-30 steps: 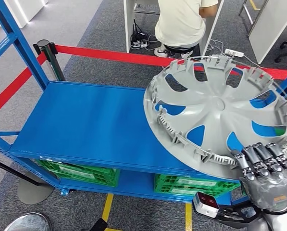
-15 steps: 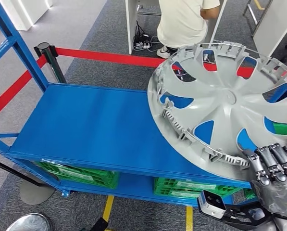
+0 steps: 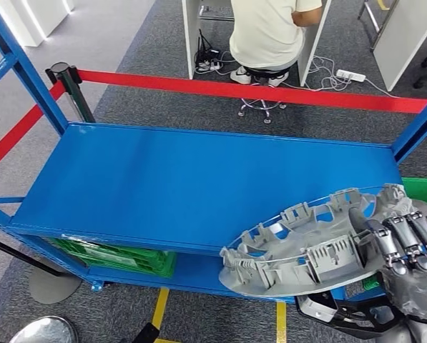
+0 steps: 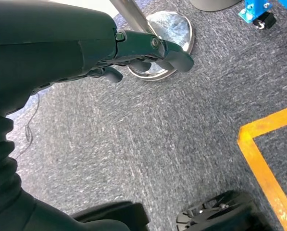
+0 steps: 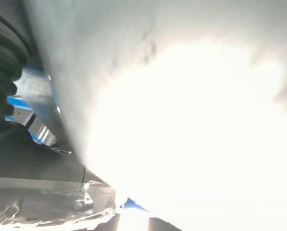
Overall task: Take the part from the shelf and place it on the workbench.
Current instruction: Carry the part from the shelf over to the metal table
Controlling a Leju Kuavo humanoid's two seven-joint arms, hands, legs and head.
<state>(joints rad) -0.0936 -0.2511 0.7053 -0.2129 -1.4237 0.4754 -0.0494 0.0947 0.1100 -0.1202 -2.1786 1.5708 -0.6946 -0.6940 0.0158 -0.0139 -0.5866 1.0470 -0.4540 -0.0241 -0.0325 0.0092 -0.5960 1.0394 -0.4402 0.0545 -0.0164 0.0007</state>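
Note:
The part is a grey plastic wheel cover [image 3: 302, 254], seen almost edge-on with its clipped underside rim toward me. It hangs in front of the blue shelf's [image 3: 189, 179] front right corner, off the shelf board. My right hand [image 3: 410, 250] grips its right rim, silver-grey fingers curled over the top. In the right wrist view the cover's pale surface [image 5: 170, 96] lies close against the camera, washed out by glare. My left hand [image 4: 145, 48] hangs over the grey carpet, fingers loosely apart, holding nothing.
A red barrier belt [image 3: 227, 89] on a black post [image 3: 71, 89] runs behind the shelf. A person [image 3: 264, 32] sits at a desk beyond it. Green crates [image 3: 119, 257] fill the lower shelf level. Yellow floor tape [image 3: 159, 307] and a chrome post base [image 4: 163, 33] lie near my feet.
The wheel cover has come off the shelf board toward me, dropped lower and tipped from face-on to almost edge-on. My right hand still grips its rim.

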